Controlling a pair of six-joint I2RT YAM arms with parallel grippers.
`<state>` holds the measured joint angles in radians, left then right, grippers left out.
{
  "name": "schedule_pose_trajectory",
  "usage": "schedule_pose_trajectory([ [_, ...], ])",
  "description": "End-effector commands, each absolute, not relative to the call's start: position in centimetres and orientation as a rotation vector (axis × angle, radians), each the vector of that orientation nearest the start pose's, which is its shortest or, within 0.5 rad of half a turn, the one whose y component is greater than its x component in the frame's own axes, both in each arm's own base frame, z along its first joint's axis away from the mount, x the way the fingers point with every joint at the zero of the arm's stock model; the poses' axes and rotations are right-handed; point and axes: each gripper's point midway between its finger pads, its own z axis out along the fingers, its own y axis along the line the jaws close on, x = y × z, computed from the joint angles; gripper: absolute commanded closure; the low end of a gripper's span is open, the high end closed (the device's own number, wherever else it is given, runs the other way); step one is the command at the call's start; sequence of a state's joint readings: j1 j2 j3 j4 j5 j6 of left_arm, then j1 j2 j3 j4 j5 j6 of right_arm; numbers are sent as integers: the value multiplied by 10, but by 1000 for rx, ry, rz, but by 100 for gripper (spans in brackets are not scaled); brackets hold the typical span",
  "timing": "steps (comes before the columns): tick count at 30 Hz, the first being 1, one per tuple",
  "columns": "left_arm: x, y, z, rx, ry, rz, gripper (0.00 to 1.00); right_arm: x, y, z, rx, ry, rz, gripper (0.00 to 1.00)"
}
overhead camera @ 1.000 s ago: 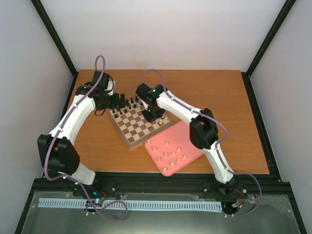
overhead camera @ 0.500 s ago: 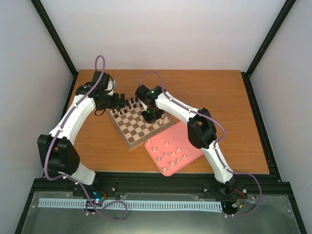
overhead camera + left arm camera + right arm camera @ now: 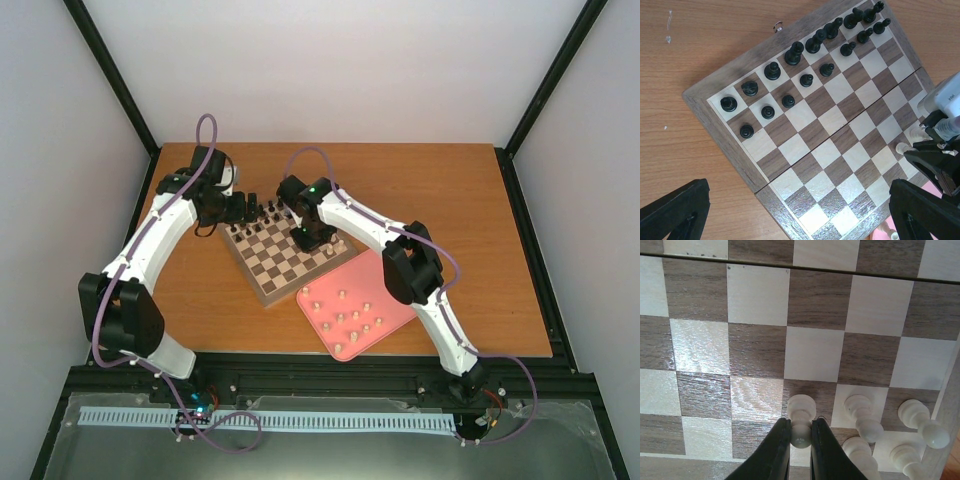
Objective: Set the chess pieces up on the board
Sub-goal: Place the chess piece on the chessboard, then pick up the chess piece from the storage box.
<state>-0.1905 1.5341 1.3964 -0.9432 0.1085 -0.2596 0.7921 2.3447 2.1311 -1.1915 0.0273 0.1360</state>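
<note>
Chess pieces (image 3: 862,417), the pale ones, stand at the board's (image 3: 800,115) right edge. Left gripper (image 3: 240,207) hangs open, far left. Right gripper (image 3: 800,432) pinches one pale piece (image 3: 801,410) just beside them; letting go crookedly could tip it and knock its neighbours.
</note>
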Motion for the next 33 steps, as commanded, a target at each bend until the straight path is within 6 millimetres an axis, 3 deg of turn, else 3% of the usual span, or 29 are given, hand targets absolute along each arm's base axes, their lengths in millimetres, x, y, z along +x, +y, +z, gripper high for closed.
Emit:
schedule_pose_trajectory([
  [1,372,-88,196,-55,2649,-293,0,357,351,59,-953,2822,50,89],
  [12,372,-89,196,-55,2650,-296,0,356,349,54,-959,2835,34,80],
  [17,372,-89,197,-55,2648,-300,0,353,354,67,-978,2810,101,67],
  [22,373,-89,198,-54,2646,-295,0,347,360,89,-1004,2773,185,55],
  [28,372,-88,199,-56,2643,-291,0,338,355,129,-1012,2722,227,45],
  [33,372,-88,200,-55,2642,-294,0,326,341,166,-981,2692,223,43],
])
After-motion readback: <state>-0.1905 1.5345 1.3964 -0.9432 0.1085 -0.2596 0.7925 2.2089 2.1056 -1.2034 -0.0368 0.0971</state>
